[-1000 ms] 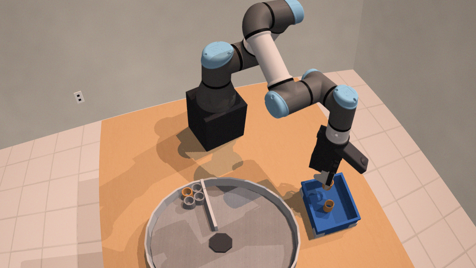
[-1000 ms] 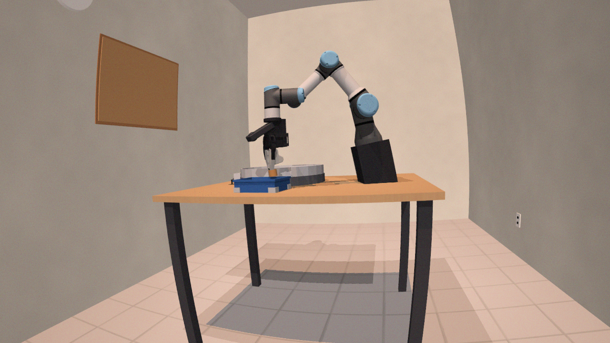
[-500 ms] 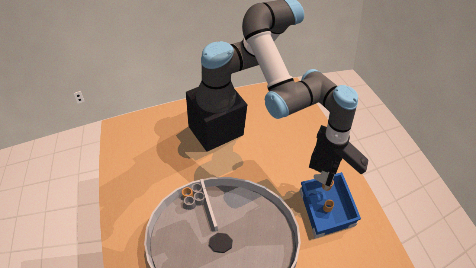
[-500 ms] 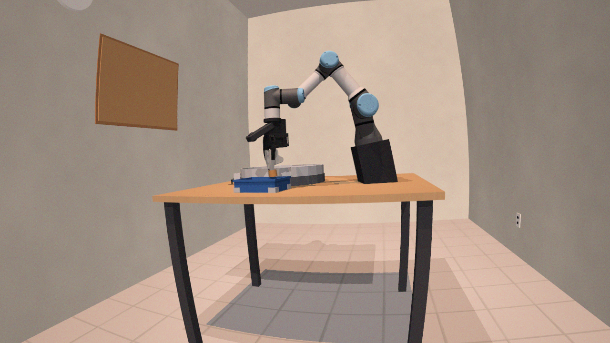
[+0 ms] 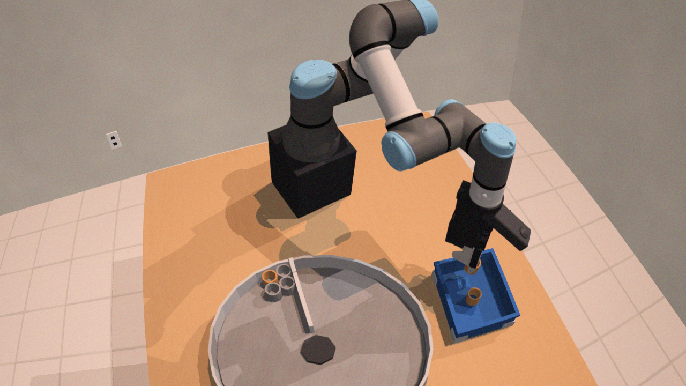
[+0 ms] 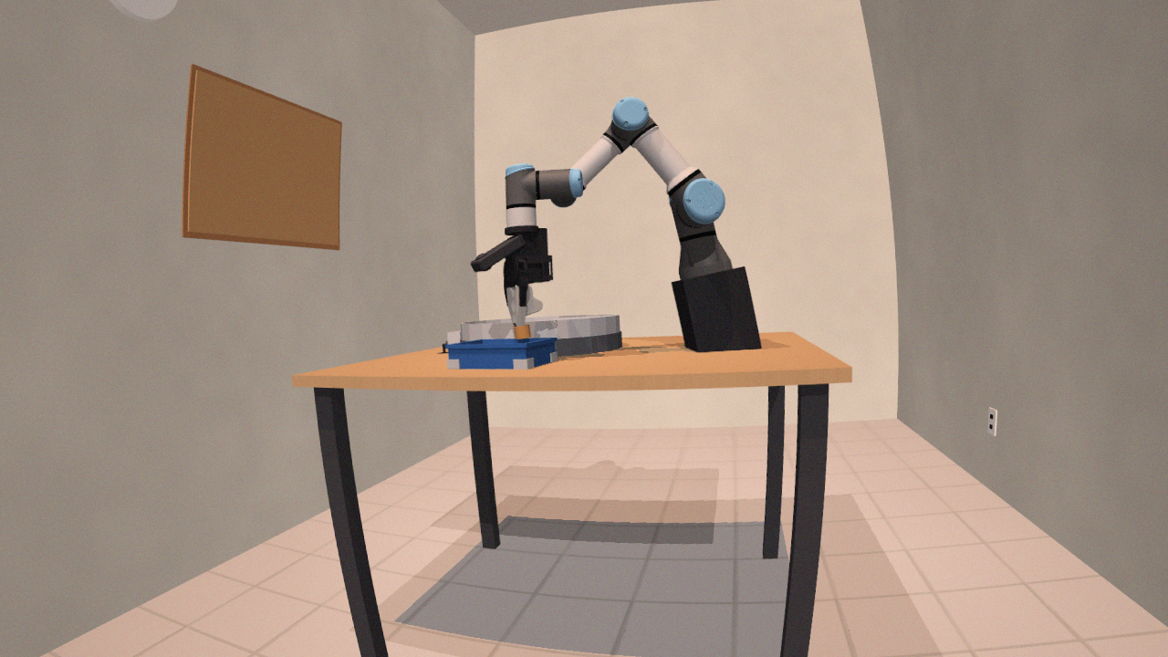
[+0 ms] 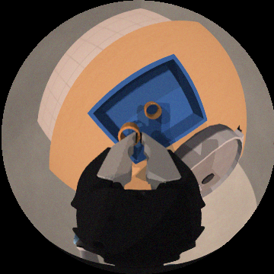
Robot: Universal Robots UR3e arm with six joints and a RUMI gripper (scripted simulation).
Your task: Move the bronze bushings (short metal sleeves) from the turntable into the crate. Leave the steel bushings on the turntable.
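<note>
My gripper (image 5: 471, 265) (image 6: 519, 324) (image 7: 138, 132) is shut on a bronze bushing (image 5: 472, 269) (image 6: 520, 330) (image 7: 125, 131) by its wall and holds it low over the far end of the blue crate (image 5: 504, 292) (image 6: 490, 353) (image 7: 186, 87). A second bronze bushing (image 5: 473, 296) (image 7: 153, 110) stands upright on the crate floor. On the grey turntable (image 5: 364, 331) (image 6: 584, 330) (image 7: 221, 152), one bronze bushing (image 5: 269, 276) stands at the far rim in a cluster with three steel bushings (image 5: 283, 284), left of the white divider bar (image 5: 300, 295).
The arm's black base block (image 5: 311, 175) (image 6: 716, 310) stands at the back of the orange table (image 5: 201, 211) (image 6: 653, 367). A black octagonal hub (image 5: 317, 349) marks the turntable's centre. The crate sits just right of the turntable, near the table's right edge.
</note>
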